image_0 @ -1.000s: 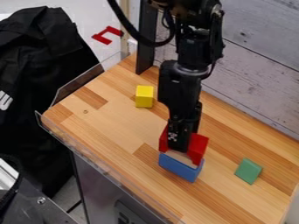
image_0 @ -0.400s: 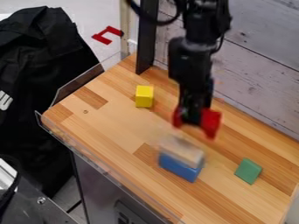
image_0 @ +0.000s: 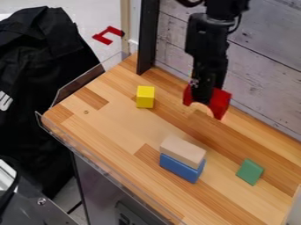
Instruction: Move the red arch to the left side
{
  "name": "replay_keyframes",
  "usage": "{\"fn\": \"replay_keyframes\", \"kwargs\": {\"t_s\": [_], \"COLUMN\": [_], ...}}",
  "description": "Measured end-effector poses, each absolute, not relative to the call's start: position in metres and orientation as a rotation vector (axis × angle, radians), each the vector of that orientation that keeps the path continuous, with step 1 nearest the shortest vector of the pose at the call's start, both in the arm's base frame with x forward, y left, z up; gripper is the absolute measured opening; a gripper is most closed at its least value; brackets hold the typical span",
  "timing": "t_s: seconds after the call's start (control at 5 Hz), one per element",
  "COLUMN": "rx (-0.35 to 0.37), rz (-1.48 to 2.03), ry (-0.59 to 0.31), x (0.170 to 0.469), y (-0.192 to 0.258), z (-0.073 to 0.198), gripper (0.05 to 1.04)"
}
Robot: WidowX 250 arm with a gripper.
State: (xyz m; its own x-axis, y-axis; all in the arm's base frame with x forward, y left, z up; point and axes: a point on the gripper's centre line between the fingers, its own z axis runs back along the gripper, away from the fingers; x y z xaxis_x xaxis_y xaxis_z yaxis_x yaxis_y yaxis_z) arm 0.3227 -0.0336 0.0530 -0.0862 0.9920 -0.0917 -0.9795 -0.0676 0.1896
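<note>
One red arch (image_0: 219,103) is held in one claw (image_0: 201,100).
In the camera view, the claw is closed on the arch, right of the centre in the upper half of the frame, above one worktop (image_0: 115,125). Four other blocks are there: one yellow block (image_0: 145,97) left of the arch, one beige block (image_0: 183,150) on one blue block (image_0: 179,168) below the centre, and one green block (image_0: 250,172) at lower right.

A lane of bare wood ran from near the red arch (image_0: 220,103) toward the clear guard (image_0: 79,85), between the yellow block (image_0: 145,97) and the beige block (image_0: 183,150) stacked on the blue block (image_0: 179,168). The guard fenced the tabletop (image_0: 117,132).
</note>
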Motion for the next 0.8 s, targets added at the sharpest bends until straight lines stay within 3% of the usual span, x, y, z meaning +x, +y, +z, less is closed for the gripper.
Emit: {"fn": "replay_keyframes", "kwargs": {"t_s": [0.2, 0.8], "rx": [0.112, 0.149], "rz": [1.663, 1.771], "ry": [0.269, 0.343], "x": [0.325, 0.317], "y": [-0.020, 0.020], "z": [0.040, 0.008], "gripper": [0.560, 0.560]}}
